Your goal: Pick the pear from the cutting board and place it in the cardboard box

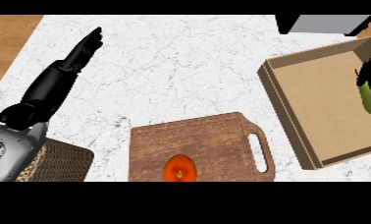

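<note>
Tan shallow cardboard box is under the green pear; right hand's state unclear; left hand resting straight-fingered.

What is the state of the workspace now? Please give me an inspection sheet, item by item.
Surface: white marbled counter.
Job's things: cutting board at the lower middle, no pear on it; cardboard box at right; a green thing, likely the pear, over the box floor, cut off by the view's right edge.
Clutter: orange round fruit on the board; woven brown thing at lower left.
Hands: left hand open, fingers straight, over the counter at upper left; right hand the dark shape above the pear, state unclear.
Cables: nothing seen.
Surroundings: grey object at top right; wooden strip at left.
</note>
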{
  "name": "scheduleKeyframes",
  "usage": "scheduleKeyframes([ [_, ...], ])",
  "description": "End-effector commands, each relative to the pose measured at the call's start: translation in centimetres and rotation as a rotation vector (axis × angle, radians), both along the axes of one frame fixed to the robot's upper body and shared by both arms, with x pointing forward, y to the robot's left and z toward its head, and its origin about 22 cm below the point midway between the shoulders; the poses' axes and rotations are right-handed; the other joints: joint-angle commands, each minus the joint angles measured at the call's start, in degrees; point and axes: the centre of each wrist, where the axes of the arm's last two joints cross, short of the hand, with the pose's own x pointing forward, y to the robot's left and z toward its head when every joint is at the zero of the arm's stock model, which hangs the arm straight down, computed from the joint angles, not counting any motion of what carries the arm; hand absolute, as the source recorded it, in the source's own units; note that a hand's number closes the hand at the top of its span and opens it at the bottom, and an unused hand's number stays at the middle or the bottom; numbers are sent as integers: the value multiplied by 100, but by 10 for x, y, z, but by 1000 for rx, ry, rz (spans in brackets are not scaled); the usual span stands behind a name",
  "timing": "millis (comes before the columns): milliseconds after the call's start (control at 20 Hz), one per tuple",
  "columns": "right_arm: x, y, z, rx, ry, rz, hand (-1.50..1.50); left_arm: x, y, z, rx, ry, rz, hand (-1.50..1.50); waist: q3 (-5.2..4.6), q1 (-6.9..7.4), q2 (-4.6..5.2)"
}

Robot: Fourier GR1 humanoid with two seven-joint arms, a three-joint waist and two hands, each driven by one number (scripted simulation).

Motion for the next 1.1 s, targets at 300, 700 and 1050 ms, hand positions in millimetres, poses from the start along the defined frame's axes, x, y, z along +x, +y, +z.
scheduleKeyframes([
  [300,28,-19,-14,-113,171,153,-150,2,-10,-34,-31,69,14,0,-92,5,86],
  [700,38,13,-72,562,357,185,-150,1,-3,-17,-15,62,26,0,-82,-37,113],
  [1050,39,-16,-76,863,544,-33,-150,-2,-3,-20,-16,70,20,0,-97,20,135],
])
